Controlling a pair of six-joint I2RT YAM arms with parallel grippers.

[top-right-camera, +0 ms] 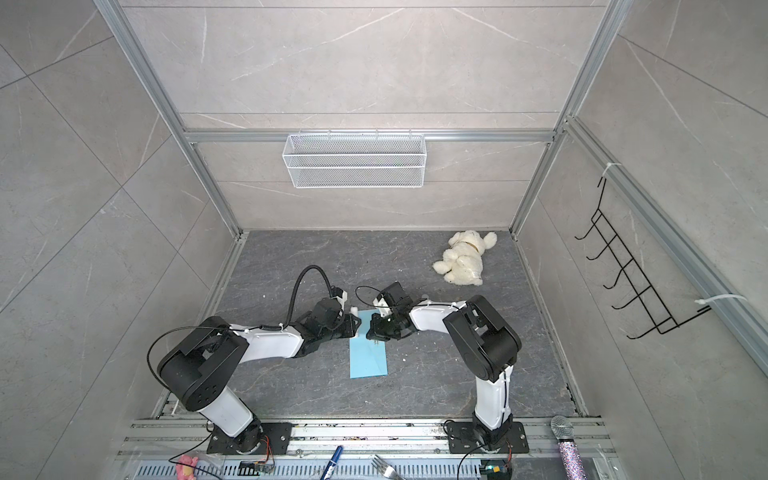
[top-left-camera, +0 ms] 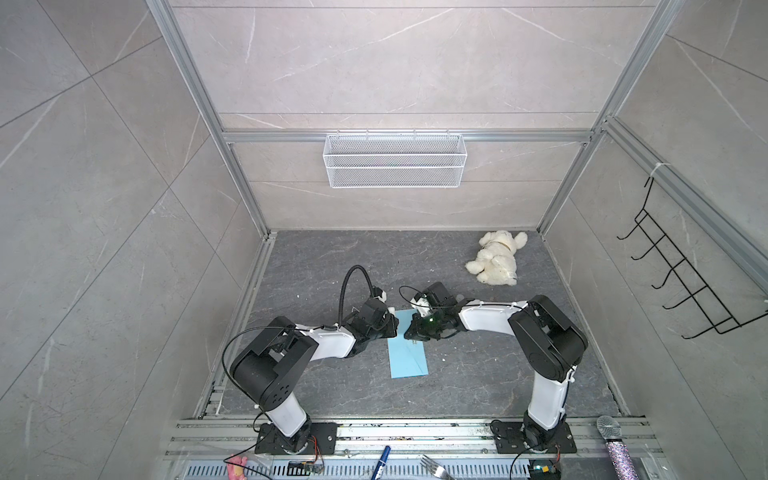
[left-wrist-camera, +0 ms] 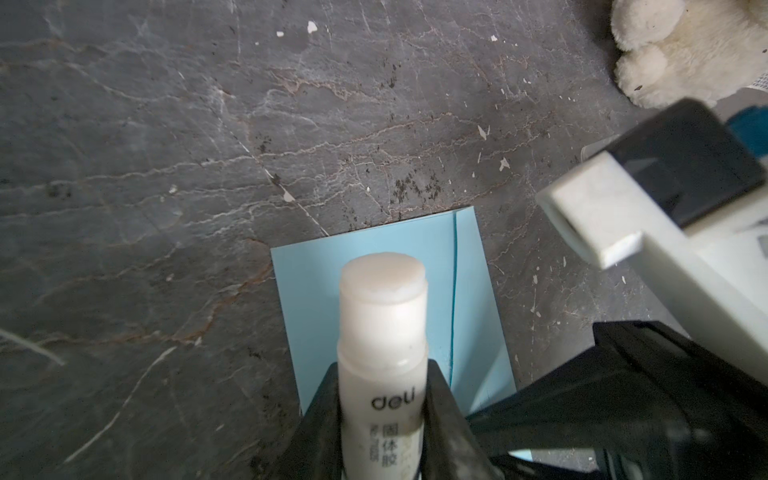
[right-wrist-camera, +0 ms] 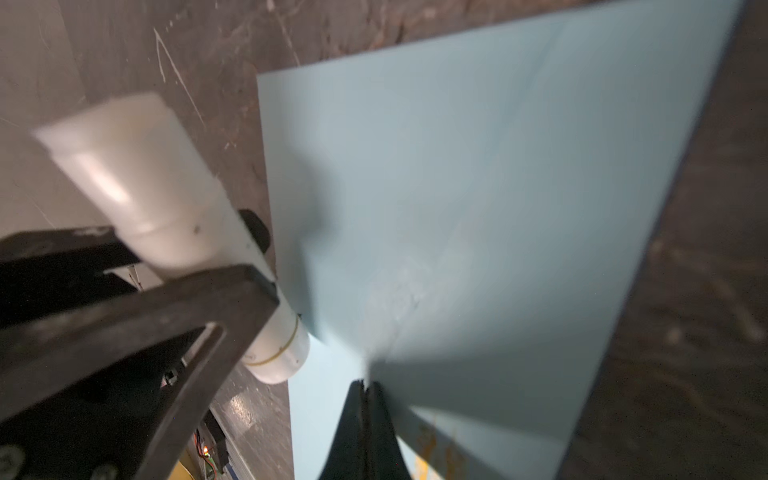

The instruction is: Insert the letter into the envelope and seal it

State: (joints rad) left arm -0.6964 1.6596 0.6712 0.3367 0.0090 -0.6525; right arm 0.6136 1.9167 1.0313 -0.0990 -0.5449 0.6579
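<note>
The light blue envelope (top-left-camera: 409, 359) (top-right-camera: 368, 361) lies flat on the dark stone table, between the two arms. My left gripper (top-left-camera: 392, 326) (left-wrist-camera: 382, 374) is shut on a white glue stick (left-wrist-camera: 382, 316) with its cap off. The stick's tip hovers over the envelope's (left-wrist-camera: 471, 291) far end. My right gripper (top-left-camera: 409, 332) (right-wrist-camera: 365, 384) is shut on the tip of the envelope's triangular flap (right-wrist-camera: 478, 187), which is raised off the envelope's body. In the right wrist view the glue stick (right-wrist-camera: 166, 199) sits beside the flap. The letter is out of view.
A white plush bear (top-left-camera: 496, 257) (left-wrist-camera: 685, 50) lies at the back right of the table. A wire basket (top-left-camera: 395, 160) hangs on the back wall, a black hook rack (top-left-camera: 681, 270) on the right wall. A microphone (top-left-camera: 615, 444), marker (top-left-camera: 382, 459) and fork (top-left-camera: 434, 465) lie on the front rail.
</note>
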